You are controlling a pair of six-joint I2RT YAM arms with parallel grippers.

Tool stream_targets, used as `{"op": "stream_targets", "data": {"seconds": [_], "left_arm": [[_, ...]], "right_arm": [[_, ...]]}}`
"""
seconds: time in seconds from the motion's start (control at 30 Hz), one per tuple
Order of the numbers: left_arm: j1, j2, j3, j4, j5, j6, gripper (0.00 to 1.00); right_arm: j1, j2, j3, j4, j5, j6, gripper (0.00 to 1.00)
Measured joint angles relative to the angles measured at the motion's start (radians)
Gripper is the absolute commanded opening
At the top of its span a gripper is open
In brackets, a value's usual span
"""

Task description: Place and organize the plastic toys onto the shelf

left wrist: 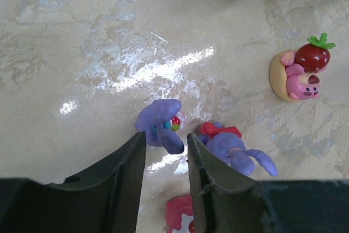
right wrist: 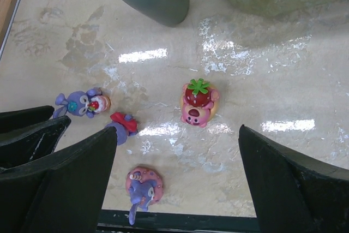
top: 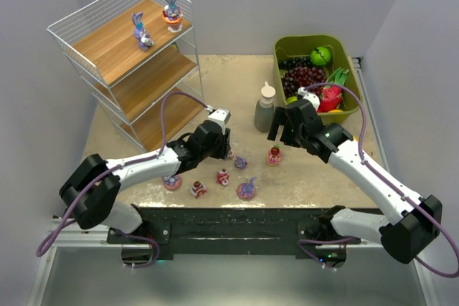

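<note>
The shelf (top: pixel 122 51) stands at the back left with two purple bunnies (top: pixel 141 31) on its top board. In the left wrist view a small purple bunny holding a strawberry (left wrist: pixel 160 119) lies on the table. My left gripper (left wrist: pixel 165 137) is low over it, its jaws half closed on either side of the bunny's ear with gaps still showing. A bunny with a red bow (left wrist: pixel 232 145) and a red-and-white cake piece (left wrist: pixel 182 219) lie just beside it. My right gripper (right wrist: pixel 177 130) hangs wide open and empty above the table near a pink bear with a strawberry (right wrist: pixel 199 103).
More toys sit near the front edge: a bunny on a pink base (top: pixel 247 190), another (top: pixel 172 182) and a red-and-white piece (top: pixel 198 189). A grey bottle (top: pixel 265 107) stands mid-table. The green bin (top: pixel 288 46) of fake fruit is at the back right.
</note>
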Motion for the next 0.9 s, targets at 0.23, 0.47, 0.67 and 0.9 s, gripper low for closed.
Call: {"op": "stream_targets", "data": {"seconds": [0.23,0.47,0.67,0.9], "left_arm": [[0.0,0.008,0.0,0.002,-0.007,0.003,0.09],[-0.006,0.006,0.003,-0.029,-0.064,0.02,0.0],[-0.006,-0.051,0.058,-0.138,-0.135,0.076,0.0],[-0.006,-0.145,0.281,-0.298,-0.201,0.185,0.0]], "right_arm": [[-0.002,0.0,0.0,0.0,0.0,0.0,0.96],[-0.007,0.0,0.0,0.001,0.0,-0.003,0.96],[-0.014,0.003,0.0,0.016,-0.001,-0.011,0.96],[-0.018,0.029,0.003,0.06,-0.015,-0.04,0.96]]}}
